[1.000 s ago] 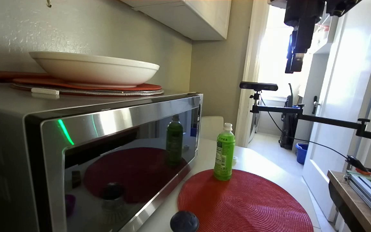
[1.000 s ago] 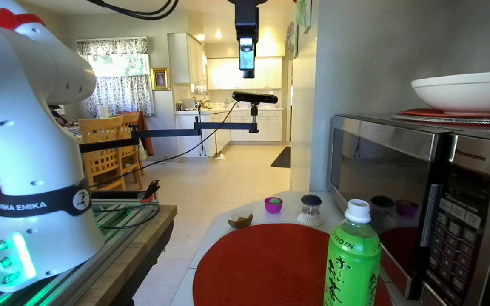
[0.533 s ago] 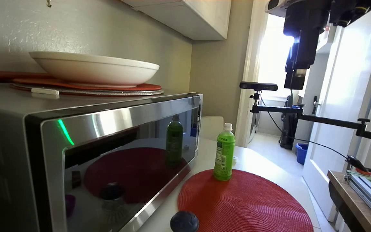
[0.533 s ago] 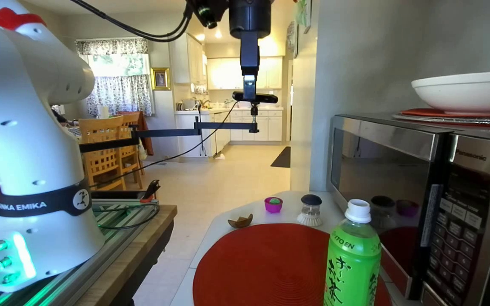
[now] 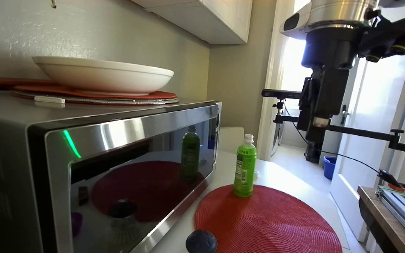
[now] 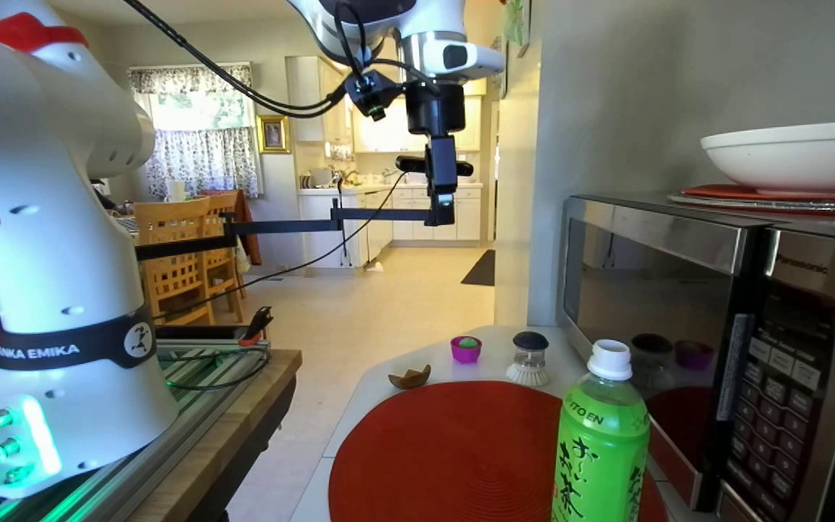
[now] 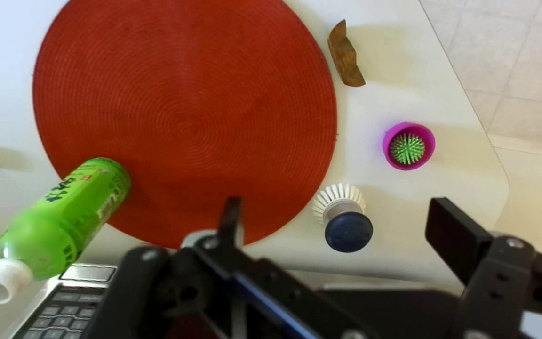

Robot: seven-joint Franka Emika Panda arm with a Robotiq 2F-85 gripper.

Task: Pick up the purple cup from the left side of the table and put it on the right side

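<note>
The tiny magenta-purple cup (image 6: 466, 355) stands upright on the white table (image 6: 381, 417), beyond the round red mat. It also shows in the wrist view (image 7: 429, 141), with a green bristly thing inside it. In an exterior view, only its reflection shows in the microwave door. My gripper (image 6: 443, 214) hangs in the air high above the table, pointing down, and also shows in an exterior view (image 5: 309, 131). In the wrist view, its fingers (image 7: 338, 216) are wide apart with nothing between them. The cup lies ahead of the fingers there, apart from them.
The round red mat (image 7: 186, 94) covers much of the table. A green bottle (image 6: 599, 449) stands on it. A dark-knobbed white brush (image 7: 348, 232) and a brown wooden piece (image 7: 345, 56) are near the cup. The microwave (image 5: 135, 140) stands alongside. A camera (image 6: 454, 168) is on a black bar.
My gripper has come down in both exterior views, with more of the arm now showing. It has also shifted well sideways. The cup, bottle and brush have not moved.
</note>
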